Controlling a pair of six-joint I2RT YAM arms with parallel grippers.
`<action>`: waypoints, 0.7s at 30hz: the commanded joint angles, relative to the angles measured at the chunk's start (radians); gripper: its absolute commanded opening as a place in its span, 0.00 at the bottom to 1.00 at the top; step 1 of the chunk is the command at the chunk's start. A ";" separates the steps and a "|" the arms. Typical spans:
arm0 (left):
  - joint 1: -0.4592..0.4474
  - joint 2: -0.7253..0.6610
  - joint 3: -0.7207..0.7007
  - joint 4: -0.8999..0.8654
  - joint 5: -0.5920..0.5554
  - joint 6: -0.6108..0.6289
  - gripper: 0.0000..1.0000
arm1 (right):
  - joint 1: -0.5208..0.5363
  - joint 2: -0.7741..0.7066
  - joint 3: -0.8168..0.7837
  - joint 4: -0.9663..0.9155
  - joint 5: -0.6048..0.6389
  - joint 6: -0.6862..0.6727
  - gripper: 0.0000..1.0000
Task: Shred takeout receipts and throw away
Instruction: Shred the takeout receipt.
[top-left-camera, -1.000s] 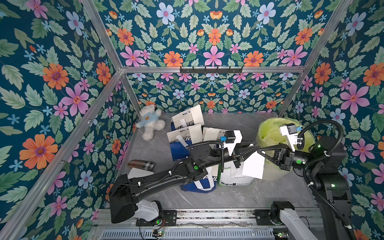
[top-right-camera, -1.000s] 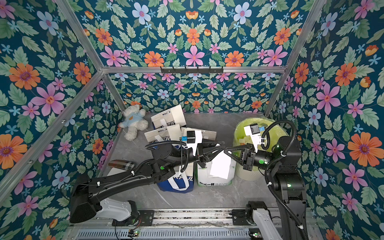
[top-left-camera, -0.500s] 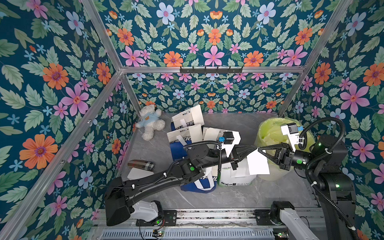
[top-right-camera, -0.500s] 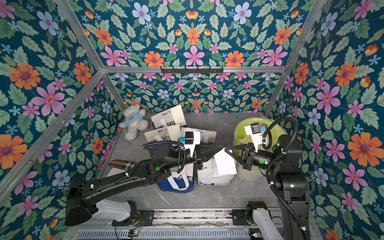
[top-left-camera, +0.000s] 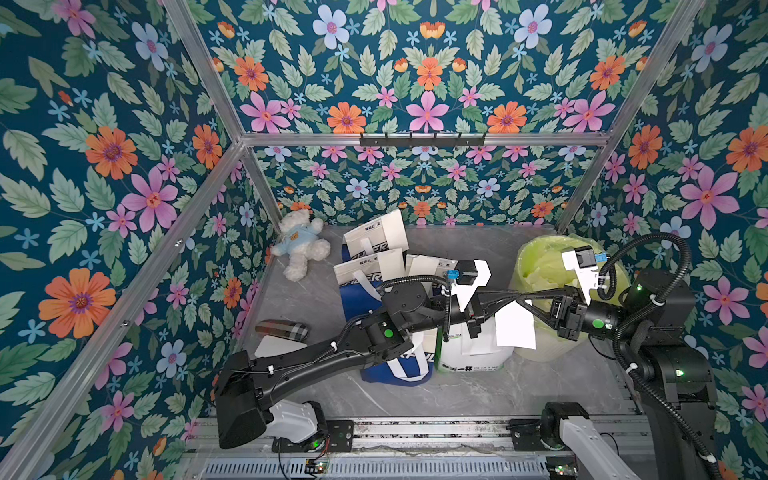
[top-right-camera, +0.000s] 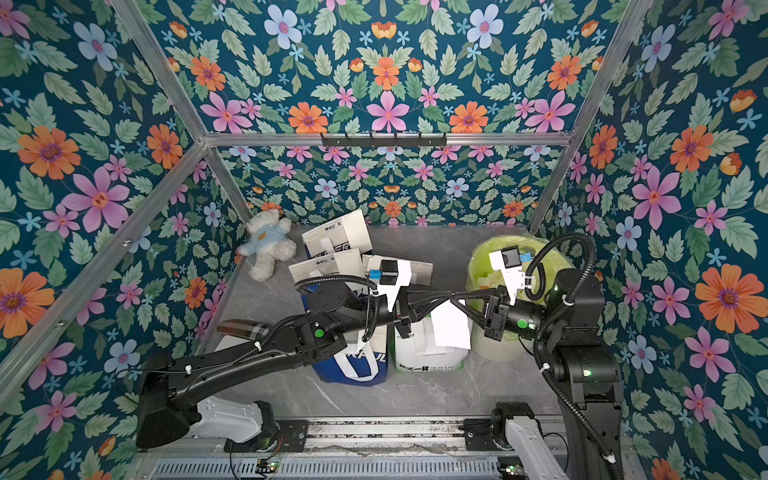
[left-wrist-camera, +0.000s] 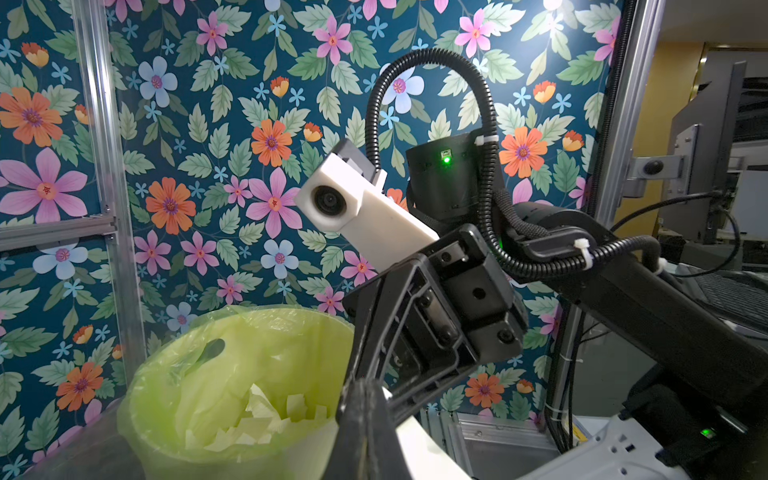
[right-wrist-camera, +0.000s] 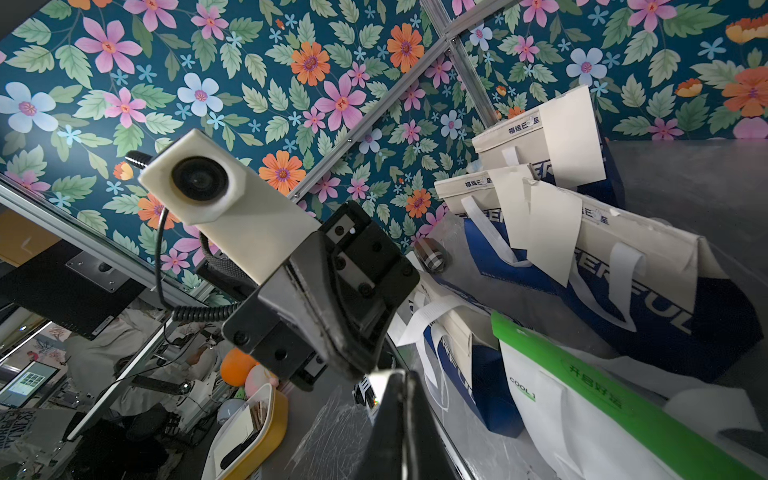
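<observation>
Left tool (top-left-camera: 512, 296) pressed together on the top edge of the takeout receipt (top-left-camera: 515, 328); right tool (top-left-camera: 531, 302) nose to nose with it, pinching that same edge, the tips all but touching in both top views; the sheet hangs free below them, in the air between the white-and-green bag (top-left-camera: 469, 361) and the bin (top-left-camera: 540, 249).

Here is the worry; with both grips crowded onto one short stretch of paper, a pull apart may slide the slip out of one pinch instead of starting a tear; or it rips off a mere corner and leaves the big sheet dangling from one tool.

The sheet looks beside the bin's mouth, not over it; let go here and a piece could drop onto the desk (top-left-camera: 457, 399) or into the bag, not among the scraps (left-wrist-camera: 266, 415).

Other receipts (right-wrist-camera: 552, 232) wait on the blue bags (top-left-camera: 361, 299); a wide swing of the left arm could knock those over.
</observation>
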 joint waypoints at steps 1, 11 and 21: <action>-0.001 0.003 0.017 -0.062 -0.009 -0.017 0.00 | 0.033 -0.017 0.003 -0.053 0.094 -0.108 0.00; 0.000 0.062 0.158 -0.314 -0.165 -0.070 0.00 | 0.061 -0.239 -0.169 0.103 0.252 -0.338 0.00; 0.002 0.129 0.238 -0.371 -0.270 -0.088 0.00 | 0.081 -0.298 -0.222 0.033 0.340 -0.460 0.00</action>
